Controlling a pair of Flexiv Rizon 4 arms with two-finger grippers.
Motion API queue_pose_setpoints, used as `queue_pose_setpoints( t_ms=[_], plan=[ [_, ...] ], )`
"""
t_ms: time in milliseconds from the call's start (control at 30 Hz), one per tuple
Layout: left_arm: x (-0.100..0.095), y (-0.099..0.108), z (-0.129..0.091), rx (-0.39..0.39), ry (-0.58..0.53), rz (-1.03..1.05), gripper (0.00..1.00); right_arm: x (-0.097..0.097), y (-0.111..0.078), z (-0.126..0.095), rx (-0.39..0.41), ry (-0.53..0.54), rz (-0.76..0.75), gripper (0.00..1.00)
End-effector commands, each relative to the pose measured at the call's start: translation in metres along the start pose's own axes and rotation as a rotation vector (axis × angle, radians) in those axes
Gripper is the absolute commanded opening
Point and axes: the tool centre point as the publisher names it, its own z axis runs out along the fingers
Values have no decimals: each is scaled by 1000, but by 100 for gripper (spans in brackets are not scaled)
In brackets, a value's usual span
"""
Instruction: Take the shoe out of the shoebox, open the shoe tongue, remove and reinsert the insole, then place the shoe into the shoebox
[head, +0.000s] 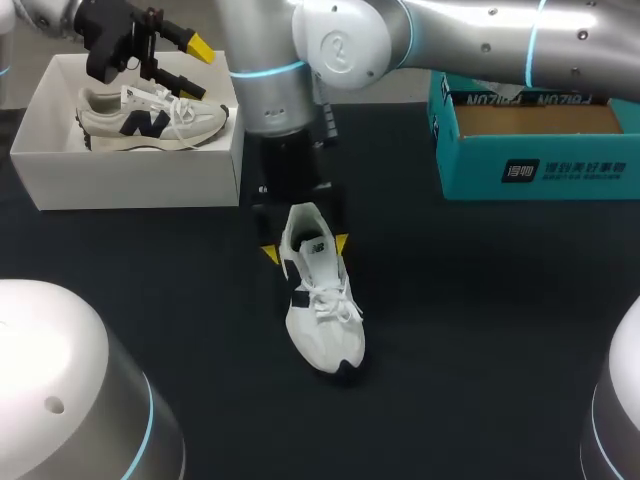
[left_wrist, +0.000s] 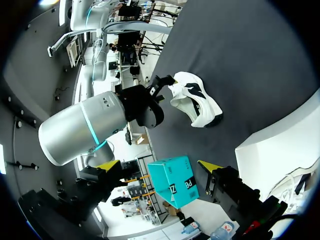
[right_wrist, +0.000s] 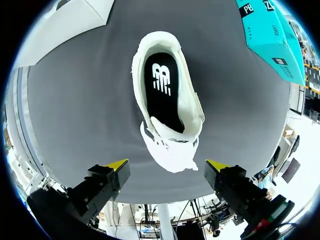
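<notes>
A white sneaker (head: 322, 305) lies on the dark table, toe toward the front edge. Its mouth gapes and shows the black insole (right_wrist: 162, 90) inside. My right gripper (head: 306, 249) hangs over the sneaker's (right_wrist: 170, 115) heel half, open, one yellow tip on each side, neither touching it. A second sneaker (head: 150, 118), white with a dark logo, lies in the white shoebox (head: 130, 180) at the back left. My left gripper (head: 170, 55) is open above that box and holds nothing. In the left wrist view its open gripper (left_wrist: 159, 165) faces across to the table sneaker (left_wrist: 196, 100).
A teal shoebox (head: 530, 165) stands open at the back right, also visible from both wrists as the teal box (left_wrist: 175, 182) (right_wrist: 270, 35). My right arm (head: 270, 80) crosses the table's back middle. The white shoebox's wall (left_wrist: 280, 150) is near my left gripper.
</notes>
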Motion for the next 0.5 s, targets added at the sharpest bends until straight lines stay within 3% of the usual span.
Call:
queue_pose_setpoints(
  t_ms=[33, 67, 233, 500],
  plan=[
    [0, 0, -1, 3, 2, 1, 100, -7, -14, 8, -75, 42, 2, 5],
    [0, 0, -1, 3, 2, 1, 100, -7, -17, 9, -79, 37, 9, 0],
    [0, 0, -1, 3, 2, 1, 100, -9, -20, 13, -118, 47, 5, 0],
    [0, 0, -1, 3, 2, 1, 100, -18, -4, 19, -155, 50, -50, 0]
  ],
)
